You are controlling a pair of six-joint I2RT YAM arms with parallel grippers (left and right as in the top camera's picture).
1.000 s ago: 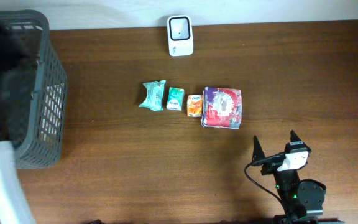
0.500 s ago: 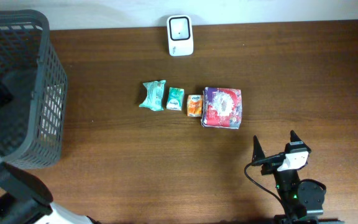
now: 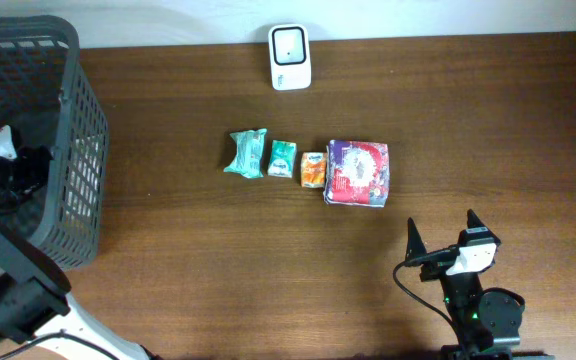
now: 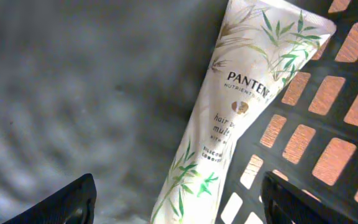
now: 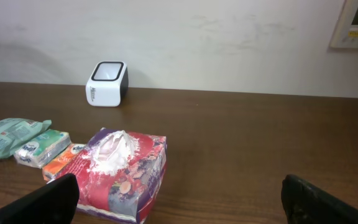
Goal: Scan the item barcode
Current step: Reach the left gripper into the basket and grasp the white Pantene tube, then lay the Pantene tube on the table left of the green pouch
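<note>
Pantene tube (image 4: pixel 229 124): I find it inside the grey basket (image 3: pixel 78 120) at the left end of the table (image 3: pixel 218 260). It lies against the mesh wall (image 4: pixel 328 124). In my left wrist view its long axis runs on a slant, from the bottom middle up to the top right. The flat crimped end points to the top right, and the cap end runs out of frame below. The printed face with the bamboo leaves is turned toward the camera, and I see no barcode on it.

The left gripper (image 4: pixel 178 186) hangs over the tube with its fingers (image 4: pixel 73 202) wide apart, one on either side, clamped on nothing. The right gripper (image 3: pixel 441 228) sits at the near right of the table, also spread wide and empty.

My count is one tube, one basket and one white scanner (image 3: pixel 289 57) at the far edge. Four packs lie in a row mid-table. From left to right they are a teal wipes pack (image 3: pixel 247 153), a small green tissue pack (image 3: pixel 282 158), a small orange pack (image 3: pixel 313 168) and a floral tissue pack (image 3: pixel 358 172).
</note>
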